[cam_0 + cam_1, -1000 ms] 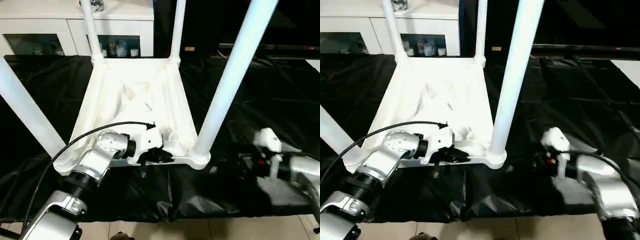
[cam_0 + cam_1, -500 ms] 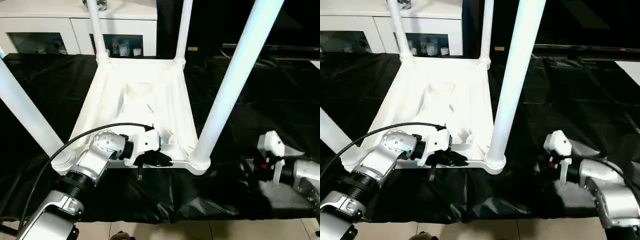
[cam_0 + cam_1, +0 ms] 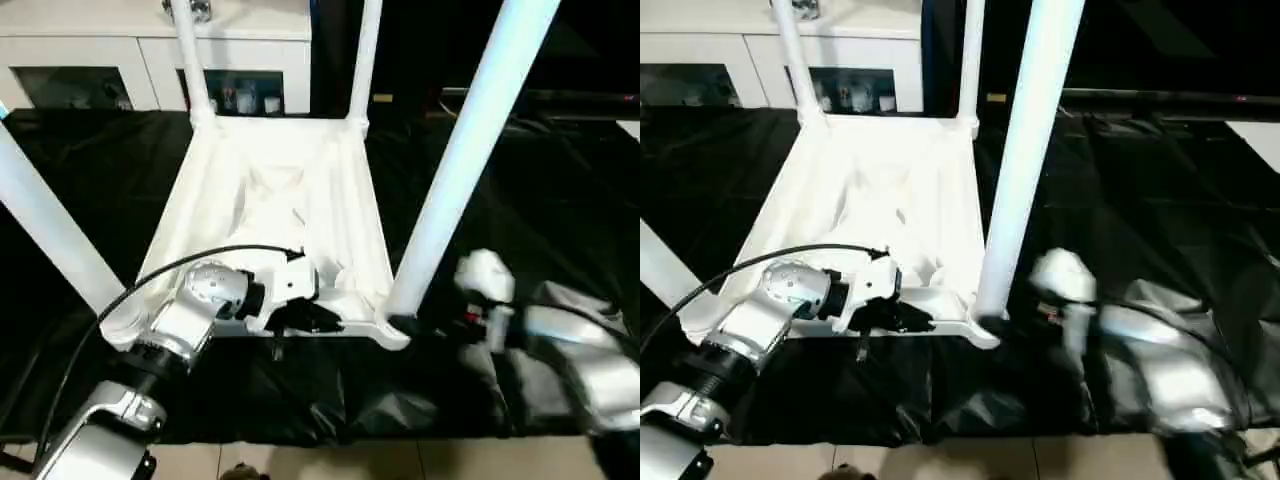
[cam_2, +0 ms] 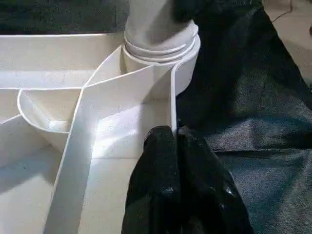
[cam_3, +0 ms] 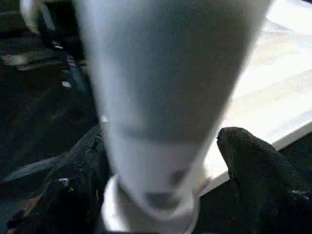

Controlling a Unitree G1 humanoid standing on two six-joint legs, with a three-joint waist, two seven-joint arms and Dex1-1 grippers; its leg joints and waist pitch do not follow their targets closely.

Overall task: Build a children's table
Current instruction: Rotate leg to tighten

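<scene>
black cloth [image 3: 520, 180], right arm [image 3: 560, 340] nearer leg [image 3: 455, 170]

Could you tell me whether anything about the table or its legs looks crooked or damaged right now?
Nothing stands out. The table top lies upside down on the black cover with all four legs seated in its corners. The left gripper pinches the rim; the right gripper straddles the near right leg, open.
</scene>
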